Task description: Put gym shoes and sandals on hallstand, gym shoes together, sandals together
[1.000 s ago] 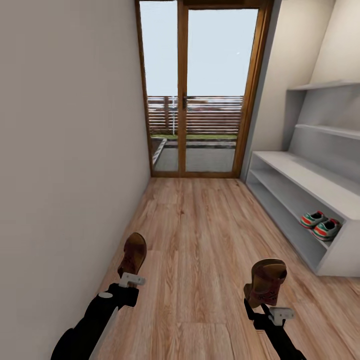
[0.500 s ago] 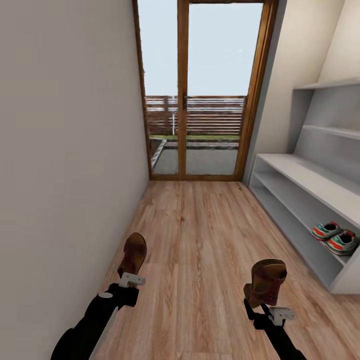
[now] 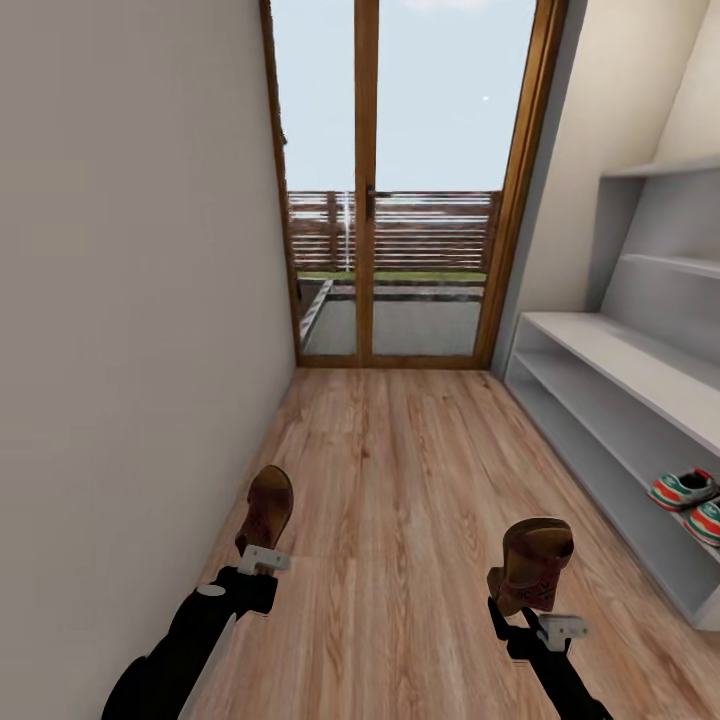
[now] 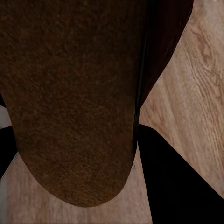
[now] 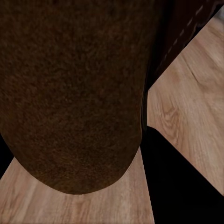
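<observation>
Two brown sandals carried down a corridor, one in each gripper.

Left gripper (image 3: pixel 262 553) pinching left sandal (image 3: pixel 267 508), right gripper (image 3: pixel 535 615) pinching right sandal (image 3: pixel 533 562), both raised above the wood floor (image 3: pixel 400 470). At far right, gym shoes (image 3: pixel 692 497) side by side on the hallstand (image 3: pixel 600 375) lower shelf. Glass door (image 3: pixel 400 180) at far end.
</observation>
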You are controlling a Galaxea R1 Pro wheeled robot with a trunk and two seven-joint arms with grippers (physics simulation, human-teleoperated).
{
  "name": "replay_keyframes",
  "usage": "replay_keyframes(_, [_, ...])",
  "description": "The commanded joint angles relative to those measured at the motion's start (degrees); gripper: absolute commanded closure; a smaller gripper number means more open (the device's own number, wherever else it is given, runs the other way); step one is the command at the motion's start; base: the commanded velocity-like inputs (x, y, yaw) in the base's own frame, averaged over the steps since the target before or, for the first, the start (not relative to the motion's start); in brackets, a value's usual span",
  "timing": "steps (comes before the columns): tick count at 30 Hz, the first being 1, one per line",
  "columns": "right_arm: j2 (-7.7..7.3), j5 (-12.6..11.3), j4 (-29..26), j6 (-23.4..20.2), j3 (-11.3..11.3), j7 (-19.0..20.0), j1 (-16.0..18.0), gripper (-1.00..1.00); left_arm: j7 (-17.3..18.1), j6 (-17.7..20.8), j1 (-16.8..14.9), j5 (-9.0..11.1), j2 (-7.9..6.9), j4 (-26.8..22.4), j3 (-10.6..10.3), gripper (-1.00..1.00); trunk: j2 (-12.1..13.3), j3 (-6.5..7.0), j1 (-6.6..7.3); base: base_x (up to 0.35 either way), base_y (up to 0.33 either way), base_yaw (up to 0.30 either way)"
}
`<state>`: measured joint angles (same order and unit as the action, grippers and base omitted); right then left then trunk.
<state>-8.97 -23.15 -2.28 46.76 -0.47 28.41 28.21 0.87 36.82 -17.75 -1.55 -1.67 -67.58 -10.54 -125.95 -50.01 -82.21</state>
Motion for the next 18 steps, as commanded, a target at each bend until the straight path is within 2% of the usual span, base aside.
replay_keyframes(1, [0.0,-0.1,0.0,0.0,-0.1,0.0,0.0,1.0,0.1,0.0,0.0,-0.2,0.0,0.0,0.0,1.0,0.0,0.0,0.0,0.336,0.0,0.0])
replay_keyframes(10, [0.0,-0.1,0.0,0.0,-0.1,0.0,0.0,1.0,0.1,0.0,0.0,-0.2,0.0,0.0,0.0,1.0,0.0,0.0,0.0,0.336,-0.011,0.0])
replay_keyframes(18, [0.0,-0.1,0.0,0.0,-0.1,0.0,0.0,1.0,0.1,0.0,0.0,-0.2,0.0,0.0,0.0,1.0,0.0,0.0,0.0,0.336,-0.118,0.0])
